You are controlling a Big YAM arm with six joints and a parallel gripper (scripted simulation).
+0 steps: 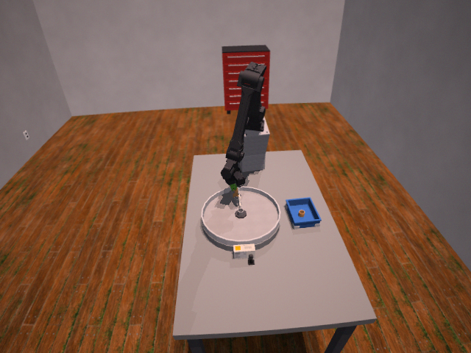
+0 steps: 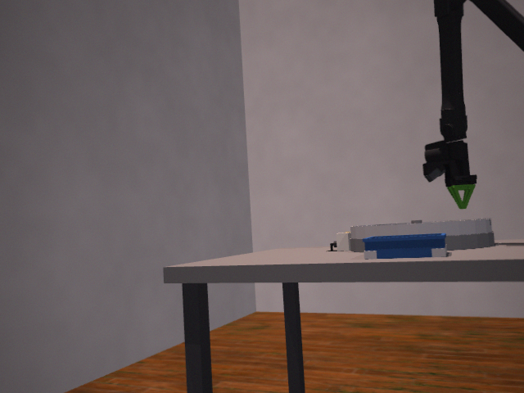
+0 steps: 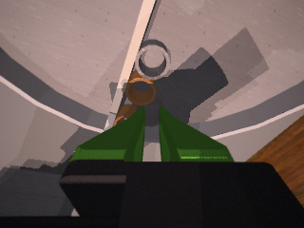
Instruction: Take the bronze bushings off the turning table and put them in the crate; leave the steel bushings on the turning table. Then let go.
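Note:
The round grey turning table (image 1: pixel 240 218) stands mid-table with a dark hub (image 1: pixel 240 213) at its centre. My gripper (image 1: pixel 232 187) hangs over its far side, a little above the surface, as the side view shows (image 2: pixel 460 201). In the wrist view the green fingers stand close together with nothing between them. Just beyond the tips, down on the table, stands a bronze bushing (image 3: pixel 140 92). A steel bushing (image 3: pixel 153 59) stands right behind it. A second bronze piece (image 3: pixel 120 120) peeks out beside the left finger. The blue crate (image 1: pixel 305 212) holds one bronze bushing (image 1: pixel 302 212).
A small white box with an orange mark (image 1: pixel 243 251) and a small black part (image 1: pixel 251 260) sit in front of the turning table. The arm's grey base (image 1: pixel 255 148) stands at the table's back edge. The crate (image 2: pixel 404 245) lies right of the turning table.

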